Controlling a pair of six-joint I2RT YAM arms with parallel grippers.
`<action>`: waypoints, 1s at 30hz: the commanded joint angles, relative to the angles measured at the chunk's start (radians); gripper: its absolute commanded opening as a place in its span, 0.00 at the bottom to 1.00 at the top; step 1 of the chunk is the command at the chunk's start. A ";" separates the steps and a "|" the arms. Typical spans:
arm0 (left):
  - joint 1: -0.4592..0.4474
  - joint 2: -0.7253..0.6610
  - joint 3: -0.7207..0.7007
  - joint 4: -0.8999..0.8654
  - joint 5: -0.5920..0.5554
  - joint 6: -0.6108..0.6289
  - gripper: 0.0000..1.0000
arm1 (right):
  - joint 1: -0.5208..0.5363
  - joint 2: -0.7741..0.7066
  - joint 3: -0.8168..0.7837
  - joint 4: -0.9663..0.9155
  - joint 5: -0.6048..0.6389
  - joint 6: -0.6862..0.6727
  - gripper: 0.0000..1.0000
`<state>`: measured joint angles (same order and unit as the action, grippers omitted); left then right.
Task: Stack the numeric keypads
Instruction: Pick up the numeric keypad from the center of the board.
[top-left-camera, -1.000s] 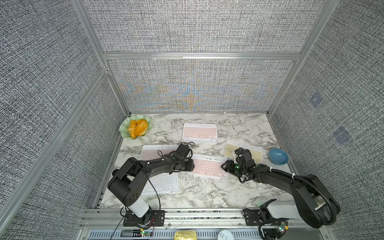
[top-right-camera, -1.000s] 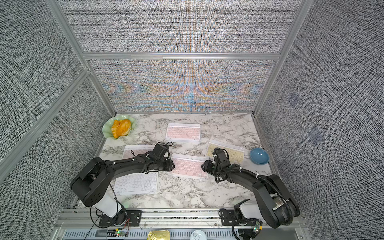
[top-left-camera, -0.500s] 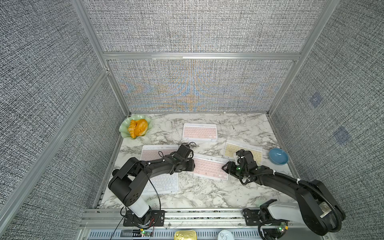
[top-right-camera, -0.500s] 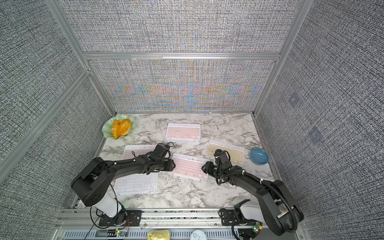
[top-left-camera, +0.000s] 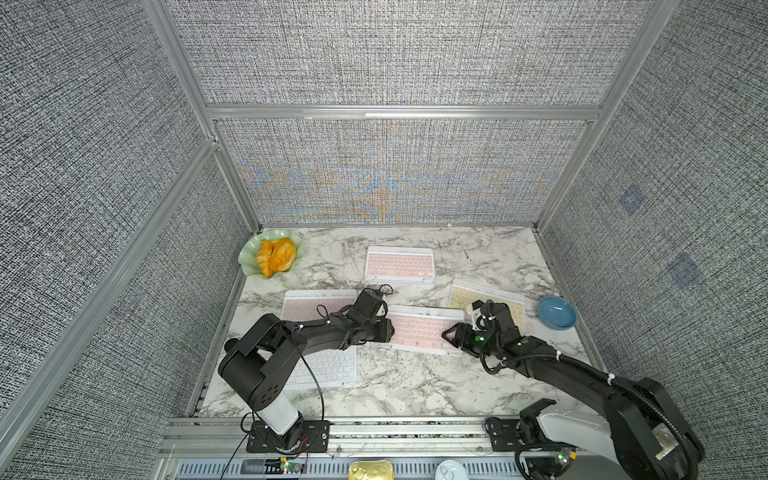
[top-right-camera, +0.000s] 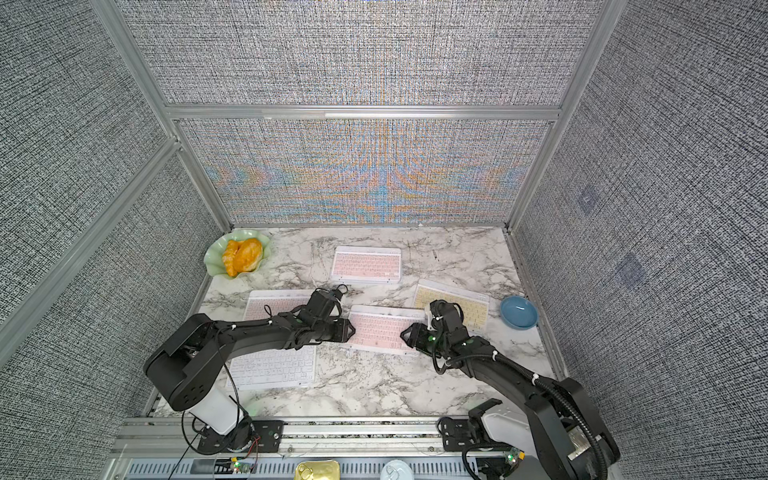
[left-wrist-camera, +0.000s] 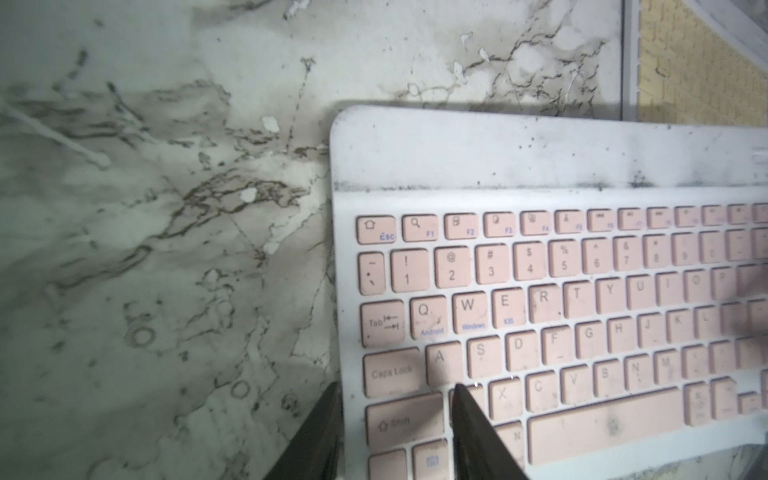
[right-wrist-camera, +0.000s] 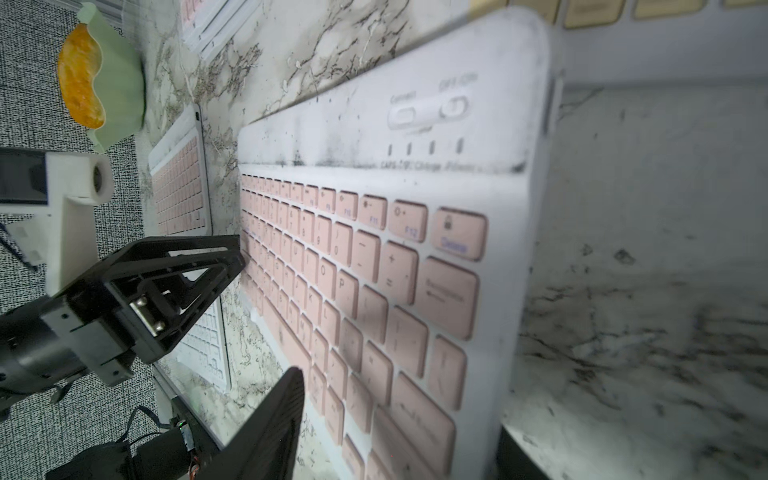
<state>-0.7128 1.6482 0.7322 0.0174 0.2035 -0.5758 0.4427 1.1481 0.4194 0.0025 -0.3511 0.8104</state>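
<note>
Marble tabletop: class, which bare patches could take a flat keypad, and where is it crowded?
Free: the front strip between the white keypad, the centre pink keypad and the front rail; the back-right corner behind the yellow keypad, beside the back pink keypad. Crowded: the middle, where left arm and right arm flank the centre keypad.

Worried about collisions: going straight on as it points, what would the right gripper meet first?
The middle rectangular white keypad with pink keys, already between its jaws; farther on, probably the left gripper.
</note>
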 joint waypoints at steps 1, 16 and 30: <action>-0.005 0.013 -0.014 -0.146 0.040 -0.001 0.45 | -0.002 -0.014 0.004 -0.006 -0.005 0.000 0.57; -0.005 0.006 -0.020 -0.149 0.027 -0.014 0.45 | -0.019 -0.037 0.004 -0.036 -0.020 -0.019 0.51; -0.006 0.016 -0.020 -0.135 0.027 -0.024 0.45 | -0.057 -0.052 0.004 -0.041 -0.084 -0.039 0.34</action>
<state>-0.7158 1.6474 0.7254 0.0257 0.2123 -0.5900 0.3916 1.1011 0.4171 -0.0387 -0.4030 0.7750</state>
